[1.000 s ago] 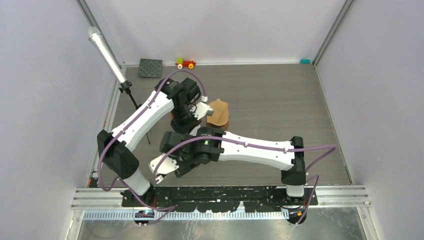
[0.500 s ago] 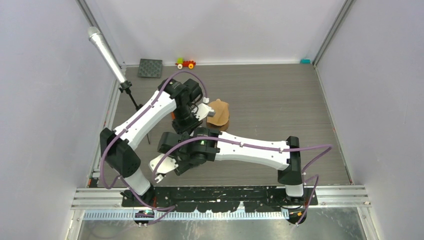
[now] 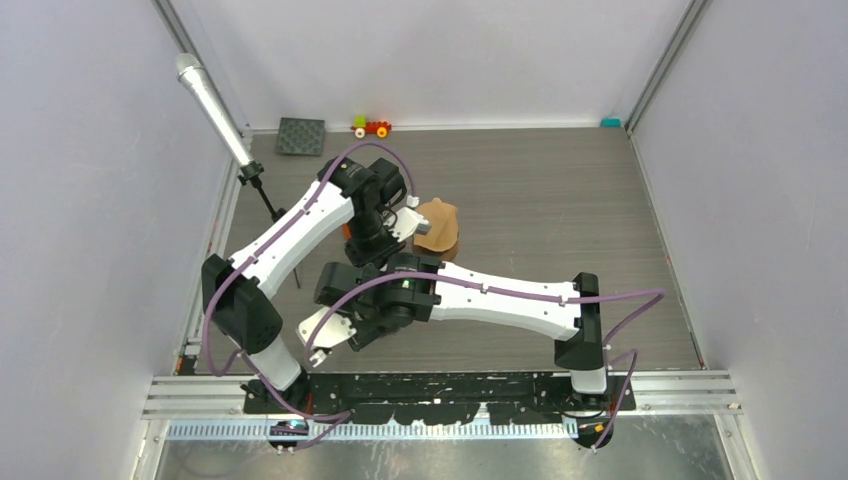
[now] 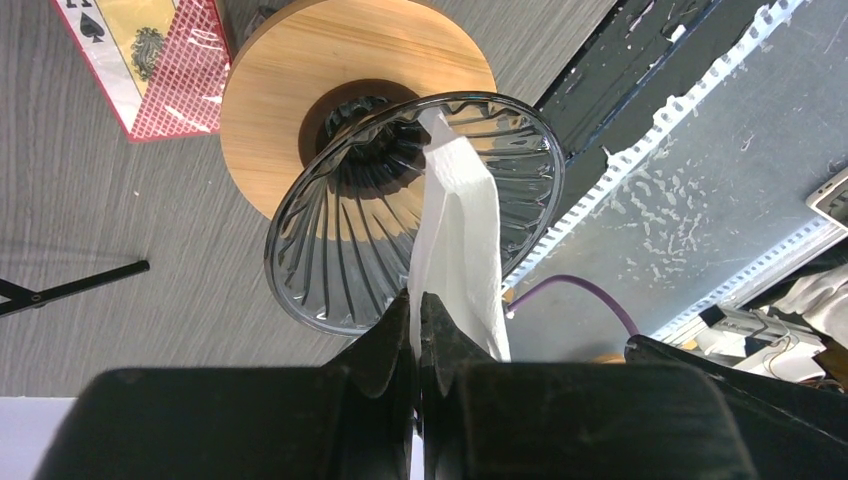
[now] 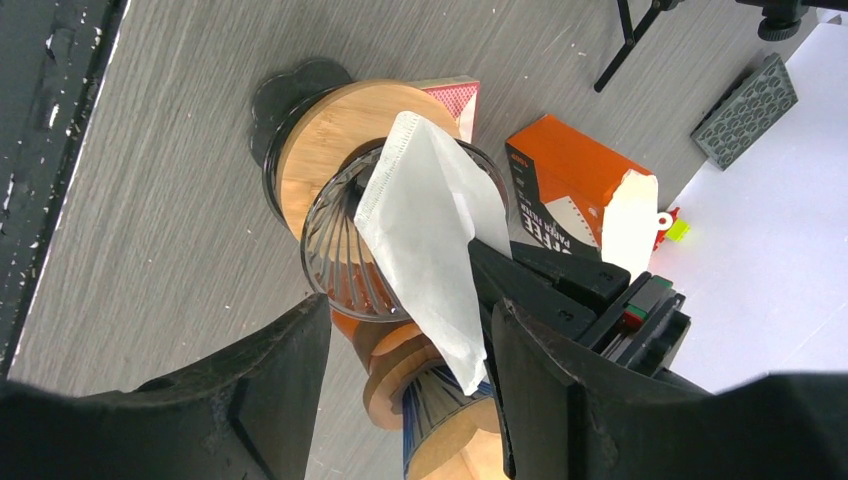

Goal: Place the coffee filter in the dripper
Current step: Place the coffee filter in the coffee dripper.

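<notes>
Orange card forms the box lying just beside the dripper. On its side the words PAPER FILTER can be read, with the tail of a larger word, FEE, next to them; the rest of the print is too small to be made out. A spade pip is seen on the corner of a red-patterned pack of playing cards, which is laid just beside the dripper's wooden collar. The left gripper is seen with its jaws pressed together on one edge of the white coffee filter, which is pinched flat and unopened. The filter's far end is held above the ribbed glass cone of the dripper. The right gripper is held short of the dripper with its jaws spread wide; nothing is gripped by them. The dripper is stood on the grey wood-grain table.
</notes>
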{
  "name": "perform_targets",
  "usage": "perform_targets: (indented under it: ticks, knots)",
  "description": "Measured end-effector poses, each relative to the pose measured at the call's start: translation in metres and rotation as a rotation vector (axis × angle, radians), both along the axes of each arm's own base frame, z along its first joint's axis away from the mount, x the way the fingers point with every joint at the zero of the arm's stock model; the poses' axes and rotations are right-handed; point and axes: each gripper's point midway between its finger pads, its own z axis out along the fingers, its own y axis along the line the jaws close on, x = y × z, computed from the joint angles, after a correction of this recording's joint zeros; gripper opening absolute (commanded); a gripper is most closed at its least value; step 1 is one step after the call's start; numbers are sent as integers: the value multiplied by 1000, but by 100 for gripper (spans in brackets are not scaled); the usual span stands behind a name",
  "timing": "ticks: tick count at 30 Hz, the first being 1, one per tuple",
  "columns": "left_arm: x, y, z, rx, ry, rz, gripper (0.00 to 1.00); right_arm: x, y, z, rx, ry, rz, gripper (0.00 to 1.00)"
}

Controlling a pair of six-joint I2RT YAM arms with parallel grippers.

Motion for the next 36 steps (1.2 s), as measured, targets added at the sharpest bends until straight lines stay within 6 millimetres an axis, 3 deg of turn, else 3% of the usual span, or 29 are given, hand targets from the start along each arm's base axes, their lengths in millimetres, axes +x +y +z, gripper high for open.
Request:
perform_targets:
  ticks: [13, 24, 36]
  knots:
    - [-1, -1, 1, -10, 2, -2, 4, 5, 1, -11, -41, -19, 5, 61]
    - [-2, -1, 3, -15, -4, -6, 4, 12, -7, -24, -87, -21, -2, 47]
    - [-2, -1, 3, -16, -6, -9, 4, 14, -9, -24, -91, -25, -7, 51]
